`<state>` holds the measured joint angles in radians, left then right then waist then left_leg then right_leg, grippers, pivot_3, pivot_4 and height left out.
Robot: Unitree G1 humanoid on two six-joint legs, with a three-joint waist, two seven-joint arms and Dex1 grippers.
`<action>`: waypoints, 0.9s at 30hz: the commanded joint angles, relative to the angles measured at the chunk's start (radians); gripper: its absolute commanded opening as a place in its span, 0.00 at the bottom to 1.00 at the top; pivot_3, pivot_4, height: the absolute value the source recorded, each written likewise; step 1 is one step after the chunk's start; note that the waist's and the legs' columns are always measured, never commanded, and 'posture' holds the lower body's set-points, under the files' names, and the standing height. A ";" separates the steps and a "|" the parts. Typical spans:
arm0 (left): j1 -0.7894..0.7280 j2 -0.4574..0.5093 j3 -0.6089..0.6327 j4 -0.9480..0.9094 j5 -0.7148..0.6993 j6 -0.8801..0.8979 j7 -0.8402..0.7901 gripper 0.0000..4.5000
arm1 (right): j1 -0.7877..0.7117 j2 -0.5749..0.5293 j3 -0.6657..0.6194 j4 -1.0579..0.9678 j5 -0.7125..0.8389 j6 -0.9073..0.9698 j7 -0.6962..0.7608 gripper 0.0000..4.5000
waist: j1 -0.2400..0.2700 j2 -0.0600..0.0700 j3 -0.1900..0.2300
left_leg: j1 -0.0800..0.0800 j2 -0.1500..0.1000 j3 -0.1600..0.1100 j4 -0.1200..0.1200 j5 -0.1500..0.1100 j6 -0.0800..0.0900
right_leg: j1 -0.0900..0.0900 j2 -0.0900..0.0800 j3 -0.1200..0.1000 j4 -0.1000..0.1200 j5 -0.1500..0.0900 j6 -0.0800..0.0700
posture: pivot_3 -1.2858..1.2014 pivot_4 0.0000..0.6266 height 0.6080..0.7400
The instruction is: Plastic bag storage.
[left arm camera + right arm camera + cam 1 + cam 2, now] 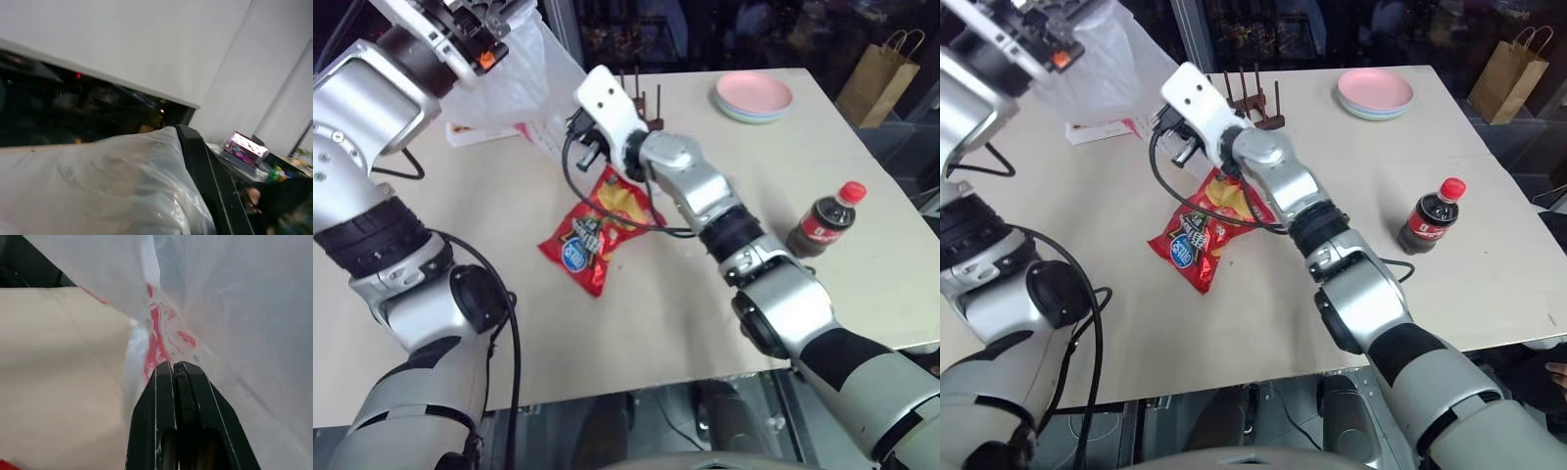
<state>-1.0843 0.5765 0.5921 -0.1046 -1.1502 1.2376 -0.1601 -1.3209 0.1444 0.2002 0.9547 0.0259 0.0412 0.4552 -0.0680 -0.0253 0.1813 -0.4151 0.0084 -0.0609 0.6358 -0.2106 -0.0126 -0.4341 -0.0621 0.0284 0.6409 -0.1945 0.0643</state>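
Pinched black fingers of the left gripper (494, 20) clamp the top of the thin, crinkly translucent white plastic bag (514, 83), which hangs up at the far left with its long axis slanting down to the right toward the right gripper (172, 366), whose fingers press tight together on the lower, pink-printed edge. Below it lies a beige tabletop (705, 313) against a dark room, with a red crisp packet (597, 230) at centre. Further right come a stack of pastel plates (753, 96), a red-capped dark cola bottle (824, 221), label unreadable, and a brown paper bag (881, 73).
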 commanded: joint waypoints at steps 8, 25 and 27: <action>0.130 0.046 0.079 -0.057 -0.237 -0.052 0.225 0.00 | -0.104 -0.076 0.192 0.210 -0.354 -0.407 -0.193 0.53 | 0.000 -0.001 0.000 | 0.000 -0.001 0.000 0.000 0.001 -0.001 | 0.000 -0.001 0.000 0.000 0.000 0.000 | 0.52 0.24 1.00; 0.330 0.158 0.026 0.120 -0.086 -0.255 0.069 0.00 | -0.017 -0.131 0.036 0.014 -0.184 -0.301 0.132 1.00 | -0.001 -0.001 0.000 | 0.001 -0.001 -0.001 -0.001 0.002 -0.003 | -0.001 0.000 0.000 0.001 0.000 0.000 | 0.52 0.24 1.00; 0.356 0.180 0.031 0.165 -0.063 -0.268 0.014 0.00 | 0.074 -0.164 0.024 -0.189 -0.120 -0.153 0.239 1.00 | 0.000 -0.001 0.000 | 0.000 -0.001 -0.002 -0.001 0.002 -0.003 | 0.000 0.001 -0.001 0.000 0.000 0.000 | 0.52 0.24 1.00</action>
<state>-0.7311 0.7207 0.5989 0.0437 -1.2376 1.0039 -0.0768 -1.3007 0.0013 0.2469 0.9661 -0.1785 -0.2494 0.5754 -0.0685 -0.0267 0.1812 -0.4148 0.0077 -0.0625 0.6353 -0.2086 -0.0159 -0.4343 -0.0616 0.0277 0.6414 -0.1945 0.0641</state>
